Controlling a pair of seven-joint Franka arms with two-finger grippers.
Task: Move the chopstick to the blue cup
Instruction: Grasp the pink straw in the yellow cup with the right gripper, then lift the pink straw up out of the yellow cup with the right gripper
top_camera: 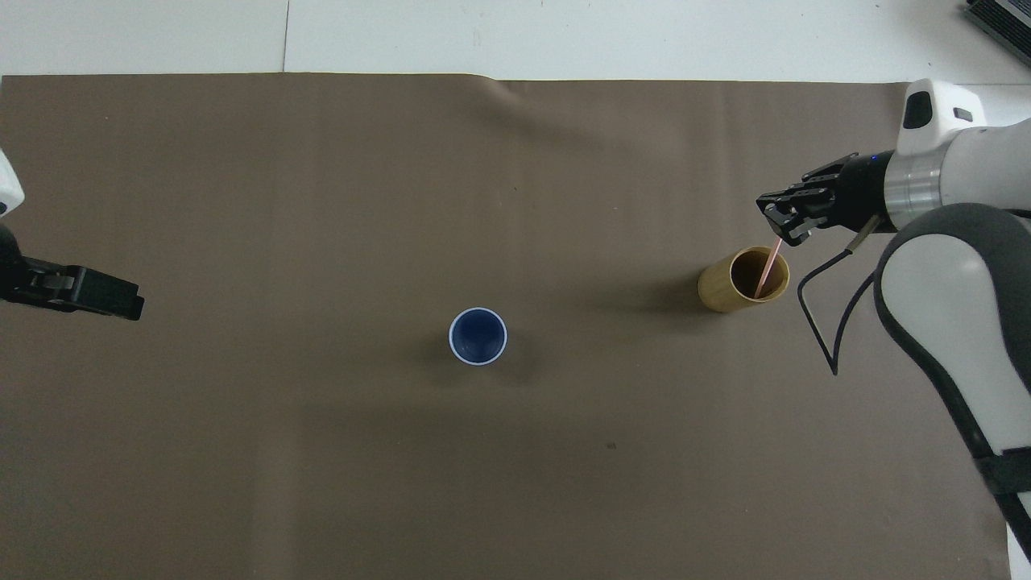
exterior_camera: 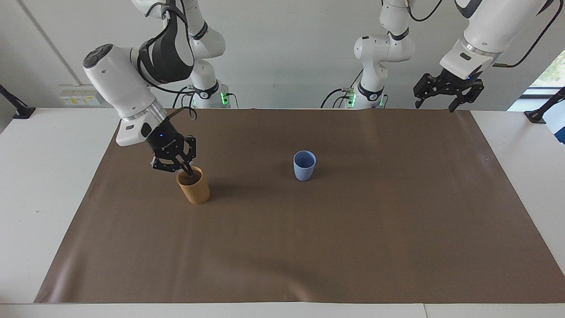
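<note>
Facing view, going across from its nine o'clock side: the right gripper [exterior_camera: 184, 167] hangs right over the mouth of the tan cup [exterior_camera: 194, 189], at about the cup's eleven o'clock. Its fingertips are pinched together, and from above you can see they've got the top end of the chopstick [top_camera: 768, 269]. It's a thin pink stick that slants down from the right gripper [top_camera: 780, 234] into the tan cup [top_camera: 737, 283], with its lower end still inside the rim. In the facing shot the stick is pretty much lost against the dark fingers, so I can't make it out there.

Next over, roughly dead centre of the brown mat [exterior_camera: 309, 243], sits the blue cup [exterior_camera: 304, 165]. It's standing upright on the surface, well apart from the tan cup. Looking down into it from overhead, the blue cup [top_camera: 478, 336] shows just a dark blue inside.

Over at the three o'clock end, the left gripper [exterior_camera: 443, 97] is parked up in the air above the mat's right-hand side, about midway front to back, fingers spread wide and holding nothing. That arm is just waiting. Overhead only catches the left gripper [top_camera: 89, 292] poking in from the edge of the shot.
</note>
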